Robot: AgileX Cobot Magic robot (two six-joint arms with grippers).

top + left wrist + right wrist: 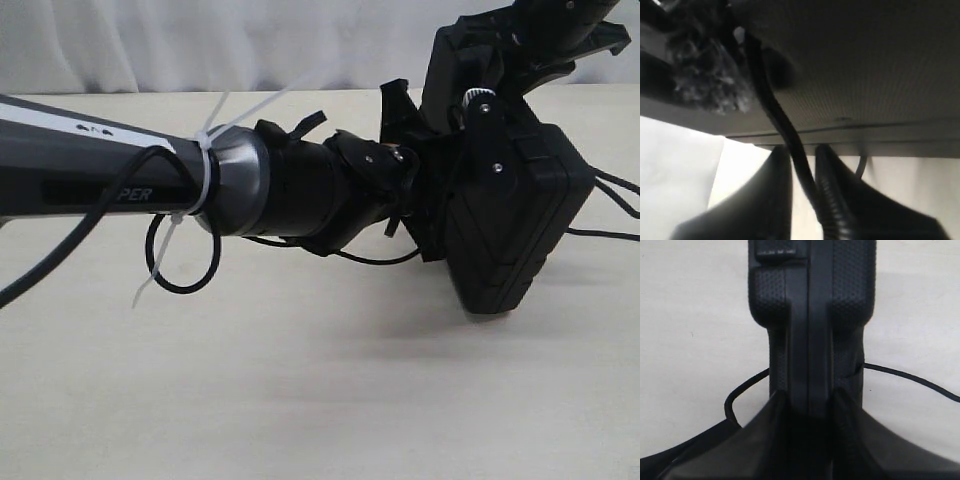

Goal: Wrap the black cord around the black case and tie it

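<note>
The black case (510, 225) hangs tilted above the table, gripped on edge. My right gripper (482, 112) comes down from the upper right and is shut on the case (810, 315), one jaw on each face (807, 392). The left arm reaches across the middle, with its gripper (400, 165) against the case's left side. In the left wrist view that gripper (802, 152) is closing on the black cord (775, 107), which runs up across the case's flat face (865, 65) to a frayed tuft (705, 75). Thin cord strands (610, 233) trail over the table on both sides (910, 376).
The beige table (300, 380) lies beneath everything. The left arm's thick grey and black barrel (120, 175) spans the left half of the exterior view, with a white zip tie (205, 165) and a looped robot cable (185, 270) hanging from it. A white curtain backs the scene.
</note>
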